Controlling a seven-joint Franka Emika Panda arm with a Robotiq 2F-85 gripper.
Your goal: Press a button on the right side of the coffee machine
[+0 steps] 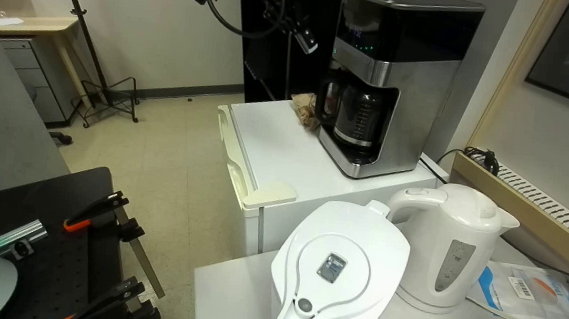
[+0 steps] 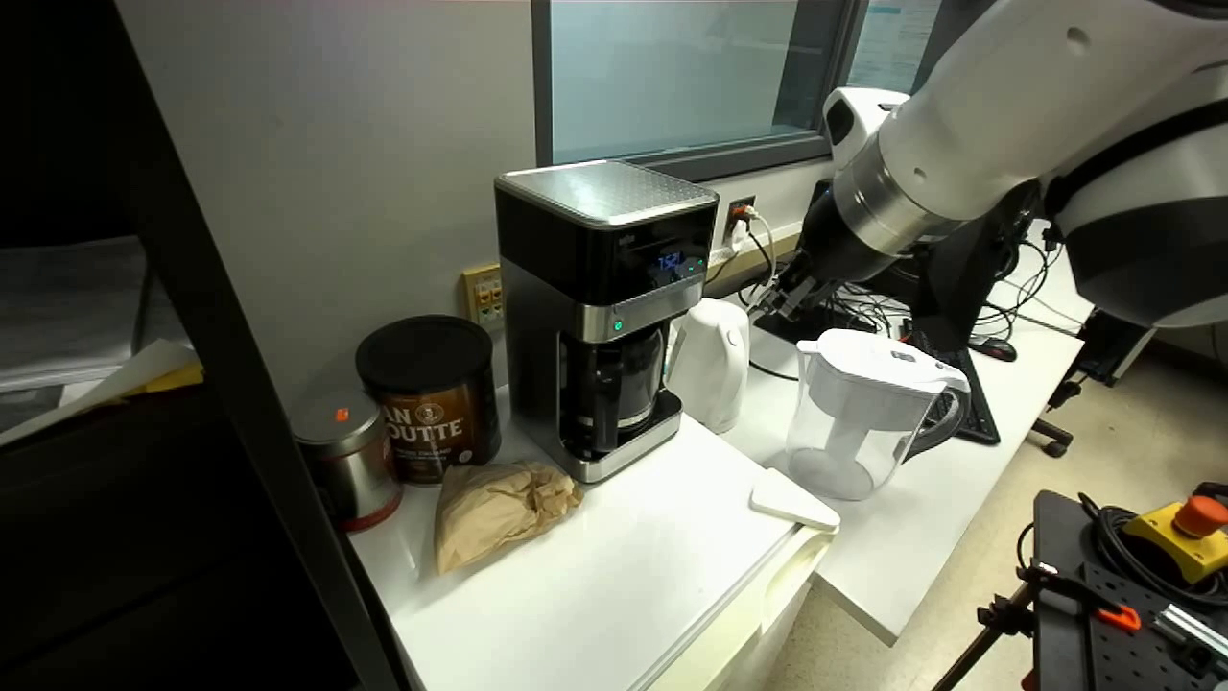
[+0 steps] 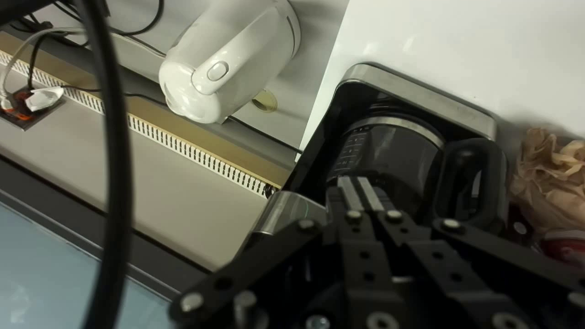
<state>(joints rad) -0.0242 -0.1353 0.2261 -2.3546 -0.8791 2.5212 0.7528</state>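
The coffee machine (image 1: 422, 105) stands upright on a white surface (image 2: 652, 537), its carafe (image 1: 360, 117) in the lower front and a green light (image 2: 618, 326) glowing above it. A bag (image 2: 504, 513) lies just beside the machine; the kettle (image 1: 449, 256) and pitcher (image 1: 367, 229) stand on a table (image 2: 892, 537). In an exterior view the gripper (image 1: 307, 44) hangs near the machine's front, apart from it, though how far is hard to judge. The wrist view shows it clenched, fingertips (image 3: 350, 194) drawn together.
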